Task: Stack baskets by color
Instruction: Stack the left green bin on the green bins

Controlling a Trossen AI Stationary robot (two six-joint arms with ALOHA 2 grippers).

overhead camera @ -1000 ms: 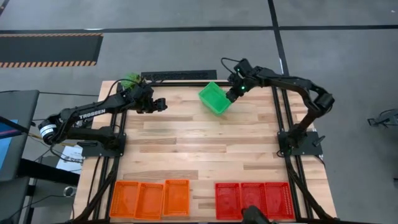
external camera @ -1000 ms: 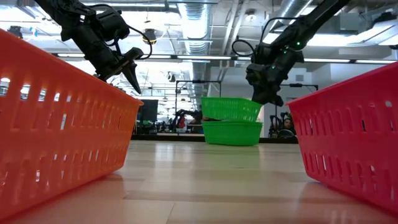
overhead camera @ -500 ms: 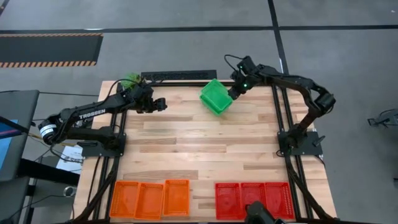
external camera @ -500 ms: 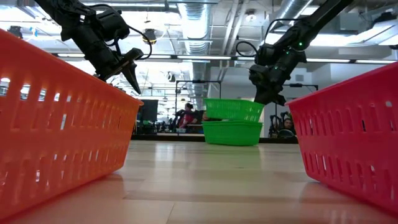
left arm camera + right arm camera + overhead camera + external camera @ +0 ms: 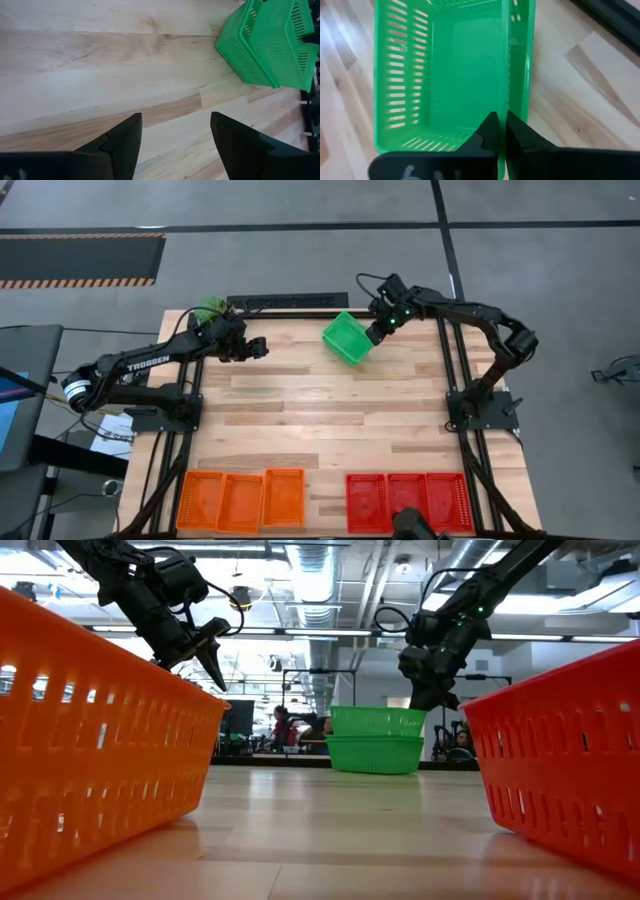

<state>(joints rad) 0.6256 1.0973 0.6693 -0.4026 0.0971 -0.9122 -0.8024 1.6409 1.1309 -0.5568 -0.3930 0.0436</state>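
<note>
Surface: wooden plank desk on a grey floor, seen from above with both dark arms reaching in from its far corners; an open workshop room shows behind it in the low view.
Green baskets: a nested pile sits at the far side of the desk, right of centre. The low view shows an upper basket seated in a lower one; whether a third lies inside I cannot tell.
Right pincer: the right pincer is at the pile's right-hand rim, its fingers pinched together over the wall of the top green basket, so it grips that basket.
Left pincer: the left pincer hangs above the far left part of the desk, well apart from the pile, fingers partly open and holding nothing.
Orange baskets: three lie side by side in a row at the near left edge, not stacked.
Red baskets: three lie side by side at the near right edge, not stacked.
Done, as I judge it: green is stacked or nearly so, pending release of the top basket.
Left to do: the orange and the red groups each need gathering into a pile.
</note>
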